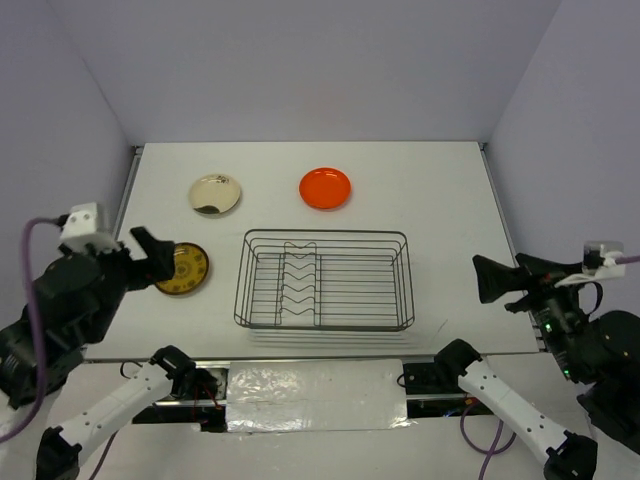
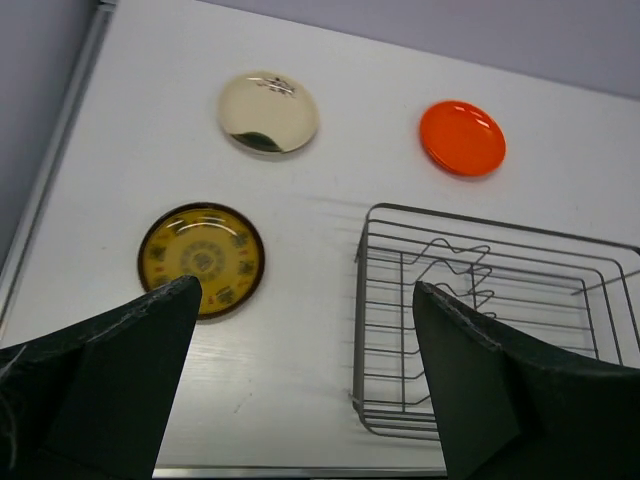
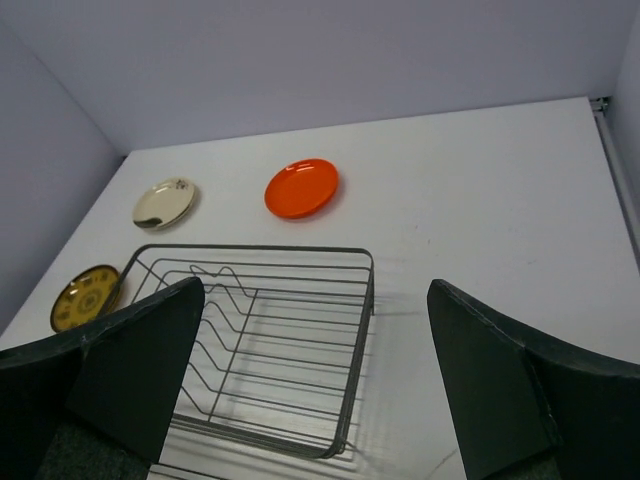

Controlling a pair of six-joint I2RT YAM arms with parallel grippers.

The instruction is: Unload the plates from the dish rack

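On a white table (image 1: 440, 200), seen from above, the rack (image 1: 340, 285) sits near the front edge, its zigzag divider left of centre. Three plates lie flat outside it. The orange plate (image 1: 325, 188) lies behind the rack, the cream plate (image 1: 214, 194) lies to the orange plate's left, and the yellow plate (image 1: 181, 269) lies just left of the rack. The left gripper (image 1: 152, 250) hangs over the yellow plate's near-left edge with its jaws spread and nothing between them. The right gripper (image 1: 482, 280), well apart from the rack on the right, points toward it, also spread wide and holding nothing.

From the left wrist, the left gripper (image 2: 305, 290) frames bare table between its two dark fingers. The yellow plate (image 2: 201, 260), with its dark patterned centre, shows at the tip of the left finger. The cream plate (image 2: 268, 112) and orange plate (image 2: 462, 137) lie farther back, and the rack (image 2: 480, 320) is at lower right, partly behind the right finger.

From the right wrist, the right gripper (image 3: 315, 287) stands wide apart to the right of the rack (image 3: 260, 340). Beyond it lie the orange plate (image 3: 301, 188) and the cream plate (image 3: 164, 203). The yellow plate (image 3: 86, 297) is at the far left beside the rack.
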